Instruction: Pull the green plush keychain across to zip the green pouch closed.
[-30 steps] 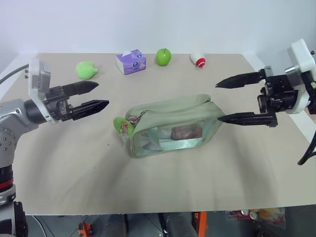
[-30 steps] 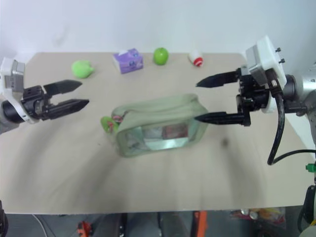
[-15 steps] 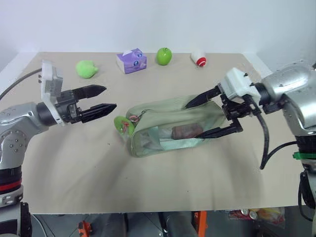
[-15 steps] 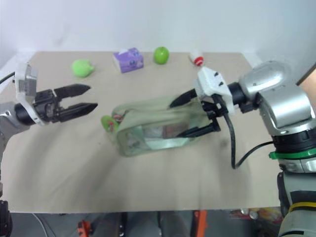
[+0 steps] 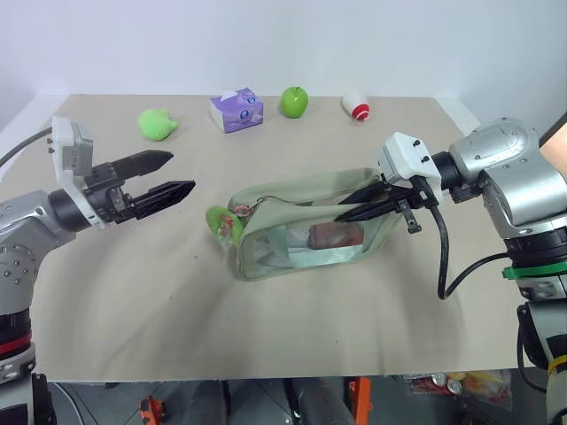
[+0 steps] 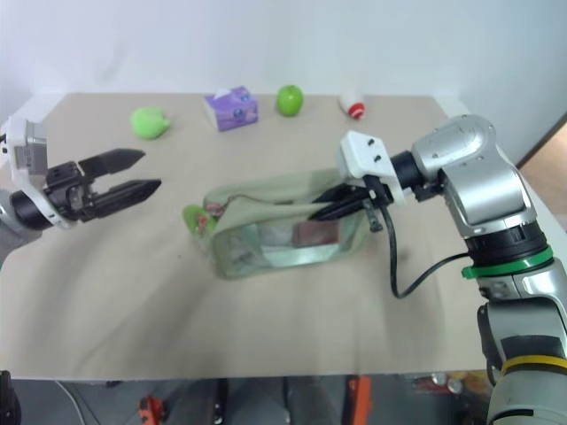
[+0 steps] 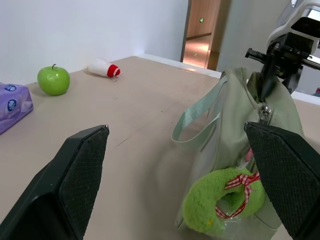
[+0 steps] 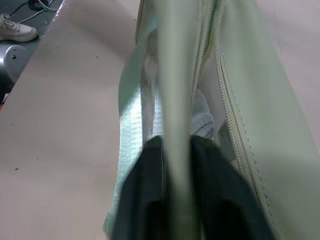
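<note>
The green pouch (image 5: 310, 226) lies in the middle of the table with its zipper side up and its clear window facing me. The green plush keychain (image 5: 220, 223) hangs off the pouch's left end on a ring with a red-checked bow (image 7: 239, 183). My right gripper (image 5: 344, 211) reaches in from the right and is shut on a pale green strip along the pouch's top edge (image 8: 176, 100). My left gripper (image 5: 181, 171) hovers open to the left of the keychain, apart from it, with nothing between its fingers (image 7: 75, 175).
Along the far edge of the table stand a loose light-green plush toy (image 5: 156, 124), a purple tissue box (image 5: 236, 110), a green apple (image 5: 294, 101) and a small white-and-red object (image 5: 356, 106). Bare tabletop (image 5: 292, 328) lies in front of the pouch.
My right gripper has come down and leftward from beside the pouch's right end onto its top, and has shut on the fabric there. The left gripper stays open and has hardly moved.
</note>
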Tool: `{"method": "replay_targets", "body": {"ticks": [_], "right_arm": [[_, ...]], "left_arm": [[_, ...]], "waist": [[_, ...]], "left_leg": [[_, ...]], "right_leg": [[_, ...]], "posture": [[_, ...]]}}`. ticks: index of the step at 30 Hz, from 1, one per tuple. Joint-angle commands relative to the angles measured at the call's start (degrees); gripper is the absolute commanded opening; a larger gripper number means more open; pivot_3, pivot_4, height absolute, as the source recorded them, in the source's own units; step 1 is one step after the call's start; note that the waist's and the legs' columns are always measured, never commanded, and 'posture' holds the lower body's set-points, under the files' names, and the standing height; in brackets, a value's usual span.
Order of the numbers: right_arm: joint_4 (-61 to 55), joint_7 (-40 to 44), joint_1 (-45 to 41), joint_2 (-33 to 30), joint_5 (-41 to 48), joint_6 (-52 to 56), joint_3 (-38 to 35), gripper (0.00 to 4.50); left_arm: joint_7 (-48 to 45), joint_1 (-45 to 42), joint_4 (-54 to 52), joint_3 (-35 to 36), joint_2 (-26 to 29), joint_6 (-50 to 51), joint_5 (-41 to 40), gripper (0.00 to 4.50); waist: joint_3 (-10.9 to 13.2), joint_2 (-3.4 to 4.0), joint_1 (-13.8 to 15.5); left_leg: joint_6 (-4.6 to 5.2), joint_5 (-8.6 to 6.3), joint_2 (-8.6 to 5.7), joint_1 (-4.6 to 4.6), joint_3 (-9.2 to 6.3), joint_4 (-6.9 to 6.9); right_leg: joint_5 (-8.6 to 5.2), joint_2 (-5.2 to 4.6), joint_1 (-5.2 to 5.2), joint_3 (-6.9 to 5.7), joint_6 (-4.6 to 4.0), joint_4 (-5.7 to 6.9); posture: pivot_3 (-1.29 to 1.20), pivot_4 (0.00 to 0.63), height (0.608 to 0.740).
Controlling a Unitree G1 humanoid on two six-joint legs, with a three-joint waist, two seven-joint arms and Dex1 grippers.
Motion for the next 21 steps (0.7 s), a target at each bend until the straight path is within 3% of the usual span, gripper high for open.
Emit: {"method": "replay_targets", "body": {"ticks": [1, 8, 21], "right_arm": [[-0.03, 2.24, 0.37, -0.73, -1.65, -1.49, -0.22, 0.03], [0.32, -2.18, -0.4, -0.19, -3.36, 4.45, -1.11, 0.03], [-4.69, -1.31, -1.03, -4.61, -3.83, 12.47, -1.75, 0.03]], "left_arm": [[0.56, 0.15, -2.31, 1.85, -0.08, -1.33, -0.99, 4.5], [1.32, 0.27, -1.96, 1.84, -1.1, -2.08, -1.0, 4.5], [2.76, -0.61, 2.88, 1.1, -5.6, -3.35, -1.42, 4.5]], "waist": [[0.0, 0.0, 0.0], [-0.01, -0.02, 0.0], [-0.01, -0.02, 0.15]], "left_leg": [[0.0, 0.0, 0.0, 0.0, -0.01, 0.02], [0.0, 0.0, 0.0, 0.01, 0.0, 0.17], [0.02, 0.03, -0.03, 0.0, 0.0, 0.24]], "right_leg": [[0.0, 0.0, 0.01, -0.01, 0.0, 0.0], [0.1, 0.0, 0.08, 0.01, 0.07, 0.0], [0.15, 0.0, 0.1, 0.04, 0.1, -0.01]], "posture": [[0.0, 0.15, 0.74], [0.0, 0.15, 0.74], [0.0, 0.15, 0.74]]}}
